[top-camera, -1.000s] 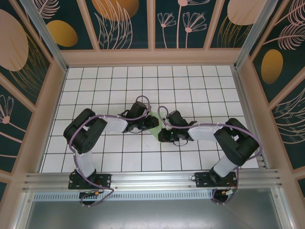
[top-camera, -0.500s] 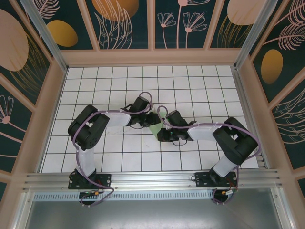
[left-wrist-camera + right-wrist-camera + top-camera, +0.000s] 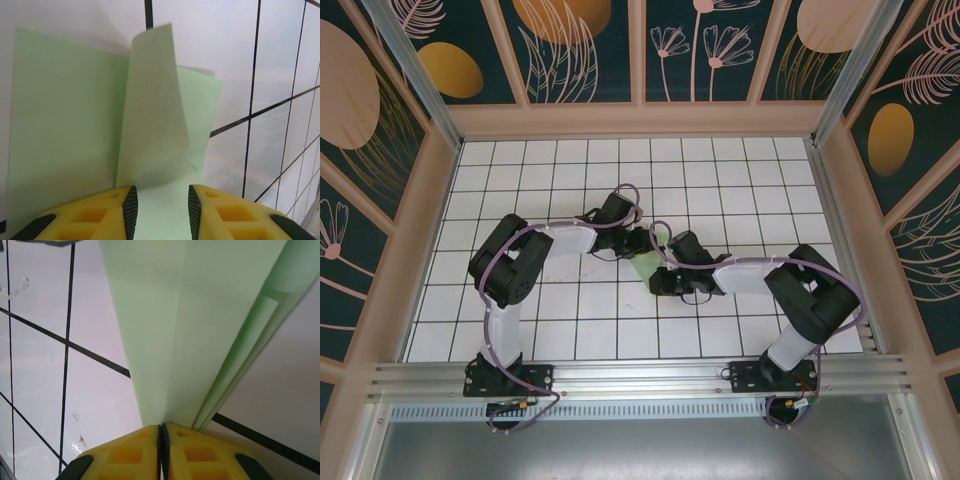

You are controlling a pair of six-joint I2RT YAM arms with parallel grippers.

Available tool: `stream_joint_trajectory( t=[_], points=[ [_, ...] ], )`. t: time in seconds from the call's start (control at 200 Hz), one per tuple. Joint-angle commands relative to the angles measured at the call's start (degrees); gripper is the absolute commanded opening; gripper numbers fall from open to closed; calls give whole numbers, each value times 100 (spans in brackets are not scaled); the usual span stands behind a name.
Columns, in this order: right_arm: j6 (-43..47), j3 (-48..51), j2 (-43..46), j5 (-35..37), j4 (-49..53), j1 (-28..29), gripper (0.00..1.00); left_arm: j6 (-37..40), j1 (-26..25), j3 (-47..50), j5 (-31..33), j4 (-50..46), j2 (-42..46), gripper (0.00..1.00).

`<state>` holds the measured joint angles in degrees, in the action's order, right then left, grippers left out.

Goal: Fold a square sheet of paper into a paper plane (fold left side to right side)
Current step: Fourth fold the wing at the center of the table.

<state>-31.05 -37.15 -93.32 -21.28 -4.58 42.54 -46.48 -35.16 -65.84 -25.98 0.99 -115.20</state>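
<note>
Jaws: right gripper (image 3: 161, 432) tight on paper (image 3: 190, 315) edge; left gripper (image 3: 160, 210) apart at upright flap (image 3: 155, 105).

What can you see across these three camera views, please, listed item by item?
square sheet of paper: one, pale green, partly folded, mid-table between the grippers, one flap curling upward
table: one, white tiles with dark grid lines, under everything
wall panels: several, dark teal with orange and peach plant designs, around the table
rail: one, silver metal, along the near edge
cables: purple, looped along both arms
left arm: one, black and white, reaching to the paper
right arm: one, black and white, reaching to the paper
left gripper: one, yellow, fingers apart over the paper
right gripper: one, yellow, shut on the paper's edge
</note>
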Motion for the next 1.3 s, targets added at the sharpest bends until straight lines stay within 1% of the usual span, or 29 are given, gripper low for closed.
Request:
stream_joint_trajectory(
  t=[0.0, 0.28, 0.646, 0.956, 1.081, 1.161, 1.231, 1.296],
  points=[
    [-68, 348, -387, 185, 1373, 123, 15, 304, 388, -273, 1060, 313, -354, 37],
    [-77, 340, -424, 212, 1370, 123, 14, 209, 436, -564, 932, 416, -562, 37],
    [-72, 340, -397, 247, 1396, 122, 14, 188, 510, -835, 886, 399, -583, 38],
    [-44, 298, -414, 251, 1393, 98, 14, 171, 613, -1299, 707, 366, -686, 38],
    [-7, 256, -414, 238, 1406, 78, 14, 243, 655, -1074, 862, 352, -391, 38],
    [77, 219, -409, 264, 1489, 31, 14, 288, 650, -736, 936, 390, -62, 37],
    [162, 217, -375, 277, 1543, -54, 14, 243, 650, -304, 825, 627, 292, 35],
    [211, 217, -330, 291, 1581, -113, 14, 121, 650, 108, 523, 938, 581, 34]
  ],
)
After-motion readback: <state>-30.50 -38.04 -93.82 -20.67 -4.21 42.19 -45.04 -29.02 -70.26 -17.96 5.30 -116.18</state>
